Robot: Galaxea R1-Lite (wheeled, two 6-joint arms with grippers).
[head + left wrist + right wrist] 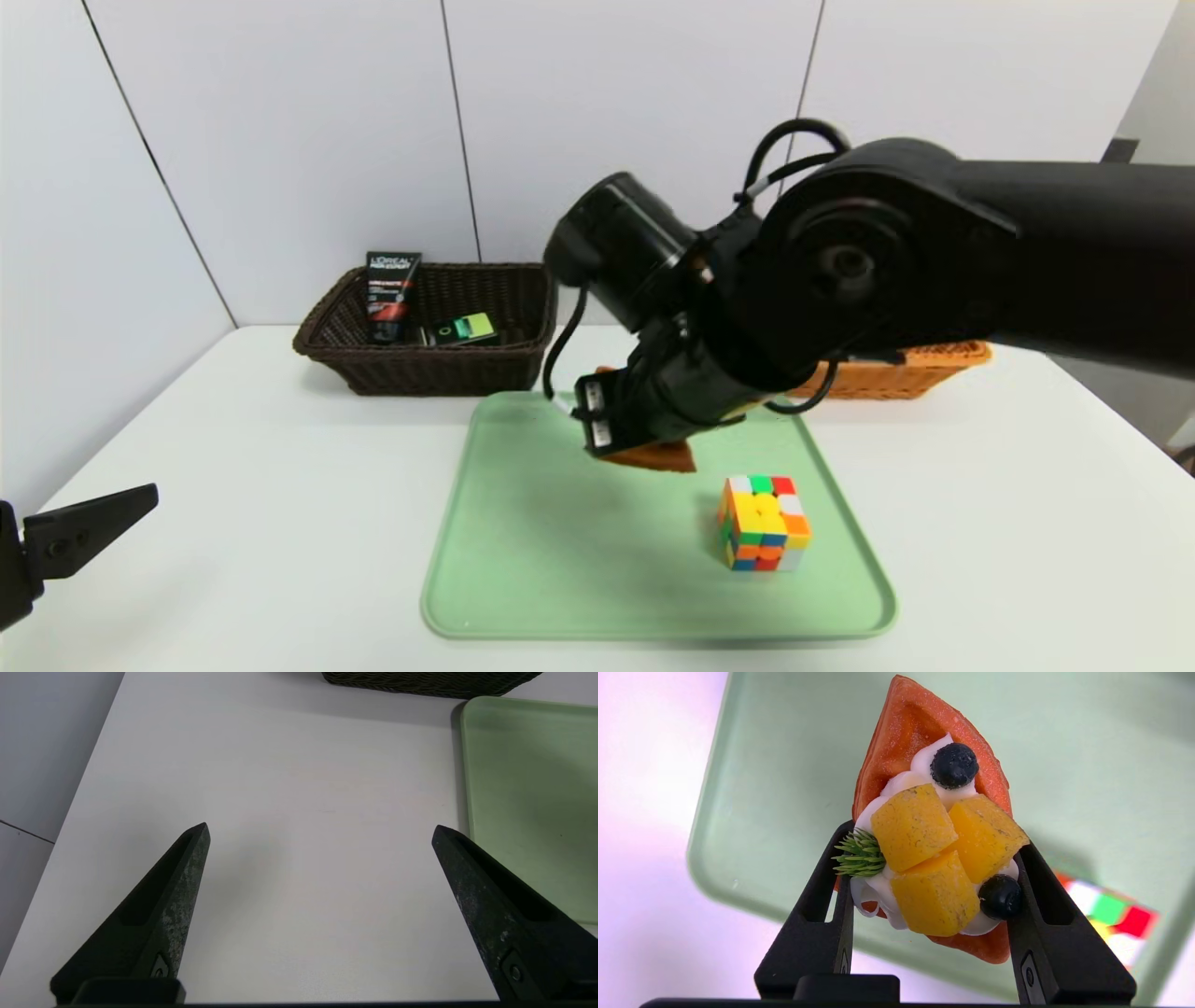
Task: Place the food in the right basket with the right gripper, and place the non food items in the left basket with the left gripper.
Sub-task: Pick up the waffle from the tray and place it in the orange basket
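The food, an orange-brown waffle wedge [896, 732] with cream, yellow fruit cubes and dark berries, is held between the fingers of my right gripper [936, 836], which is shut on it. In the head view the waffle [658, 457] hangs just above the far part of the green tray [560, 579], mostly hidden by the right arm. The puzzle cube [764, 523] stands on the tray's right side. The black tube [392, 294] and the green-labelled bottle [462, 329] lie in the dark left basket [420, 373]. The orange-tan right basket [896, 378] shows behind the arm. My left gripper [320, 827] is open and empty.
The left gripper [84, 532] hovers over bare white table at the near left, beside the tray's edge [528, 788]. White wall panels stand behind the baskets. The right arm blocks most of the right basket from view.
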